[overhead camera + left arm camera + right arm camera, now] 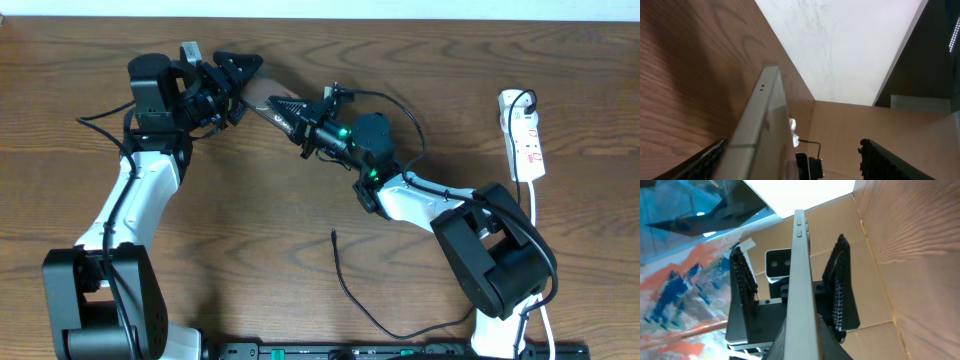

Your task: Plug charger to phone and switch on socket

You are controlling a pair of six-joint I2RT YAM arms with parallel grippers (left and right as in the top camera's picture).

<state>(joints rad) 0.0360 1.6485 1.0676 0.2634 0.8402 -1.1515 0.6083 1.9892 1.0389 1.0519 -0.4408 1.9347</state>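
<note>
Our left gripper (238, 88) is straddling the phone (262, 95), spread wide; our right gripper (292, 112) is pinching its edge, so we are seemingly steadying it. The charger (345, 280) is lying loose at six o'clock, the socket (527, 135) at three. Next we are probably clamping left.

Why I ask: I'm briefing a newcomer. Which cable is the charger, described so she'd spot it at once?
On the brown wooden table, look just left of the right arm's black base. The long thin black charger cable curves across bare wood to a free tip. The arms' black cables are thicker; the power-strip cord is white.
</note>
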